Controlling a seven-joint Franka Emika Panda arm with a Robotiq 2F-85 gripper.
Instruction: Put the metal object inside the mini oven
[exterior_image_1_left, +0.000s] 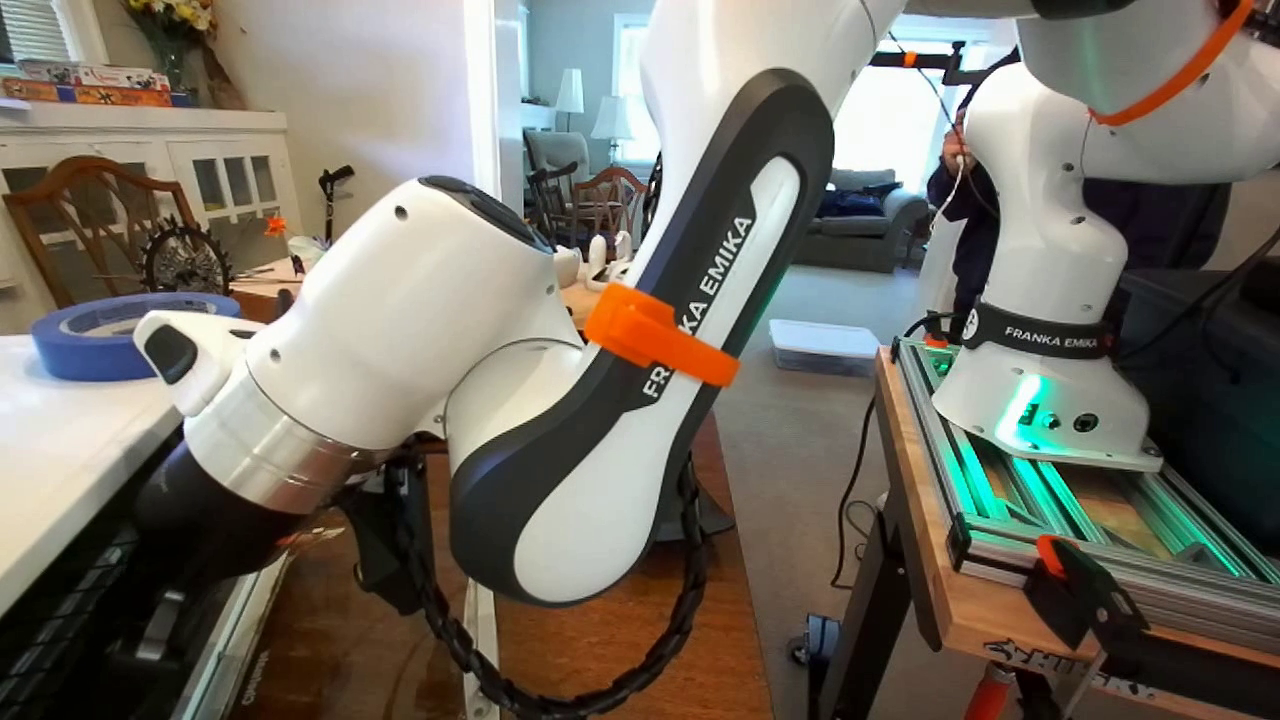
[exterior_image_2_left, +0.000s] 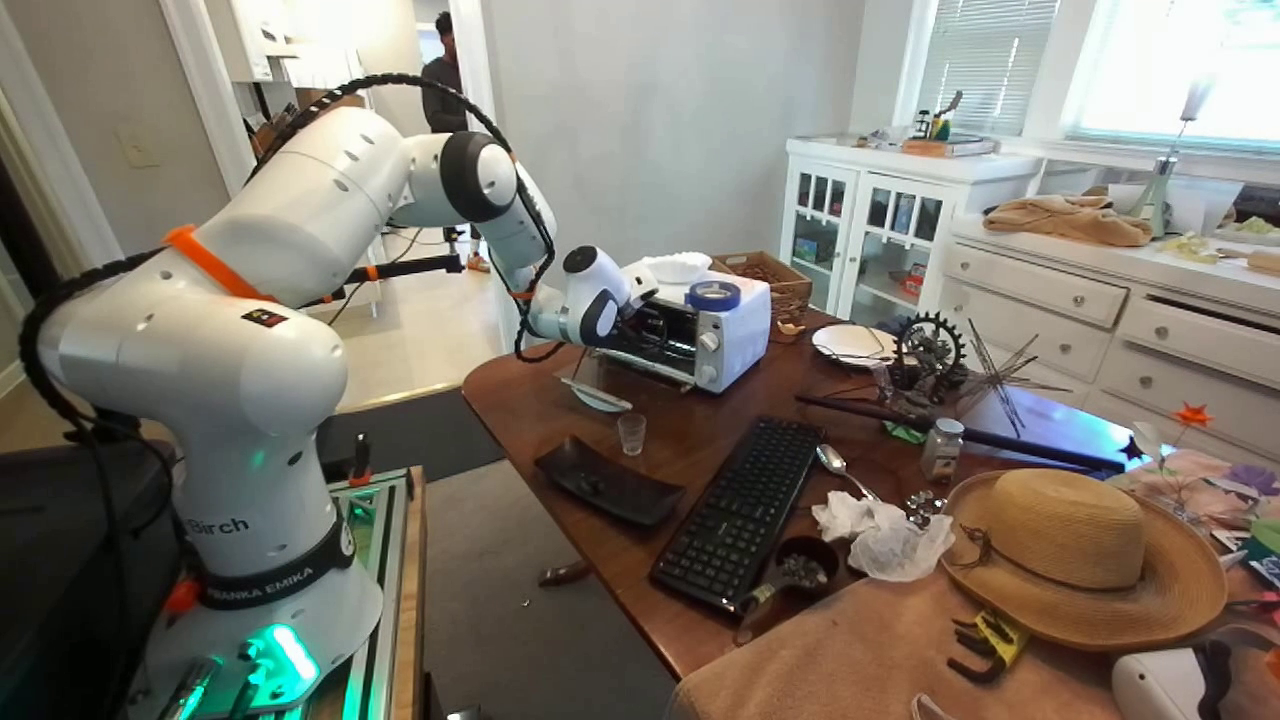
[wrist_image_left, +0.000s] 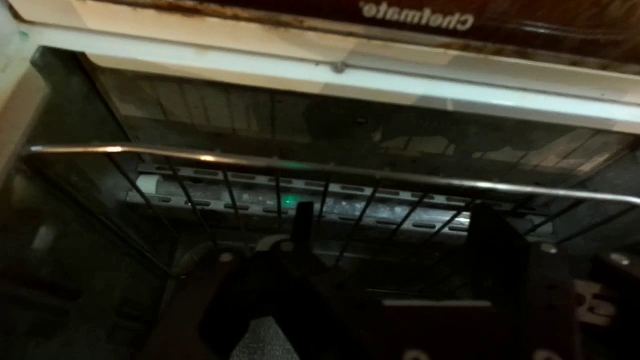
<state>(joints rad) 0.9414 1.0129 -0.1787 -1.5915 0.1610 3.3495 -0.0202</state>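
Pretty cluttered wooden tabletop (exterior_image_2_left: 690, 430), with the mini oven (exterior_image_2_left: 743, 335) open and a wire rack (wrist_image_left: 330, 169) inside it. Pincer (wrist_image_left: 394, 209) is in the oven too, looks released, fingers spread. Dark tray (exterior_image_2_left: 635, 499) sits out in front of the oven, small dark lump (exterior_image_2_left: 594, 484) in it. Basket (exterior_image_2_left: 796, 295) behind the oven, pan (exterior_image_2_left: 828, 560) of shiny bits (exterior_image_2_left: 801, 573) well away.

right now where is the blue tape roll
In an exterior view, the blue tape roll lies atop the mini oven, at the right end, above the knobs.

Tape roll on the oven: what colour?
The tape roll is blue, showing best in an exterior view.
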